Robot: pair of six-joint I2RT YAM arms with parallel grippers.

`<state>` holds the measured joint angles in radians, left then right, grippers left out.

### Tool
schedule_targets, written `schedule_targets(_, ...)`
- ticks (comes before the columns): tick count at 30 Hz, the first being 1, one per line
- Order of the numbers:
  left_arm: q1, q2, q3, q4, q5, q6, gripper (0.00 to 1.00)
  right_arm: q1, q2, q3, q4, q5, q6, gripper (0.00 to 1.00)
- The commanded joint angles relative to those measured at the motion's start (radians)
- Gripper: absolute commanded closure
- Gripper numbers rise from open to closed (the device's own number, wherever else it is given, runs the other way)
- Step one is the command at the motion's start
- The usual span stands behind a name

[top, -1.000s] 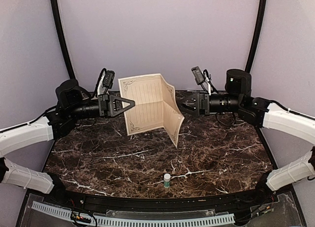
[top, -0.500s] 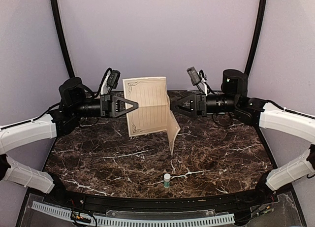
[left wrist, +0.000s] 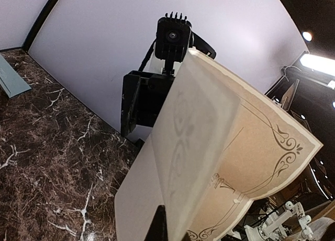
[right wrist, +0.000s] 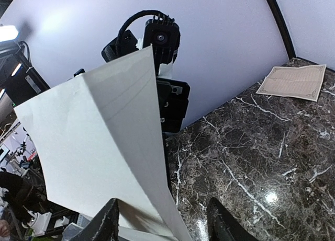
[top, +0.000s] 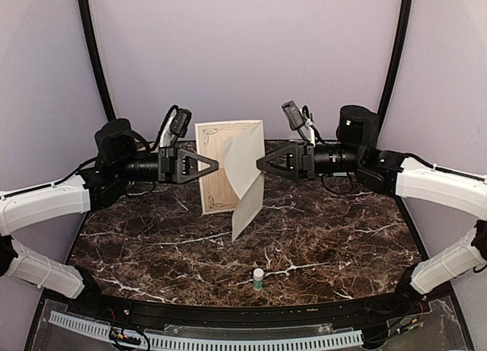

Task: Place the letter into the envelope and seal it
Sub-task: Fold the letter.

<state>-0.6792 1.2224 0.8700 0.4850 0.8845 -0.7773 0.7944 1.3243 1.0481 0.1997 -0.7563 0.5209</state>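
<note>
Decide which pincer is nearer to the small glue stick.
Right, slightly. In the top view the right pincer hovers directly beyond the glue stick, raised above the table; the left pincer, clamped on the letter, sits equally high but further left.

Cream letter (top: 228,164) with brown scrolled border, above a dark brown table (top: 342,237) veined white.

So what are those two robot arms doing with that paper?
The left one is holding a tan letter up in the air between them, bent into a fold. The left gripper is shut on one edge. The right gripper has its jaws apart around the other edge. The teal envelope lies on the marble table, and a small glue stick stands near the front.
</note>
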Motion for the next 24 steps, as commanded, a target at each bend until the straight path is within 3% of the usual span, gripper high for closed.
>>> schedule_targets(1, -0.013, -0.002, 0.034, 0.034, 0.030, 0.016, 1.00, 0.014, 0.001, 0.020, 0.069, -0.028, 0.016, 0.50)
schedule_targets(8, -0.035, 0.009, 0.036, 0.045, 0.024, 0.016, 1.00, 0.026, -0.002, 0.022, 0.090, -0.040, 0.026, 0.64)
schedule_targets(16, -0.054, 0.013, 0.043, 0.043, 0.015, 0.017, 1.00, 0.030, -0.026, 0.000, 0.124, -0.023, 0.056, 0.93)
schedule_targets(20, -0.068, 0.014, 0.043, 0.042, 0.005, 0.022, 1.00, 0.032, -0.037, -0.008, 0.134, 0.006, 0.085, 1.00)
schedule_targets(22, -0.068, 0.003, 0.039, 0.031, -0.014, 0.033, 0.96, 0.032, -0.048, -0.008, 0.116, 0.036, 0.082, 1.00)
schedule_targets(24, -0.068, -0.028, 0.027, 0.033, -0.043, 0.047, 0.82, 0.032, -0.066, -0.014, 0.098, 0.081, 0.077, 1.00)
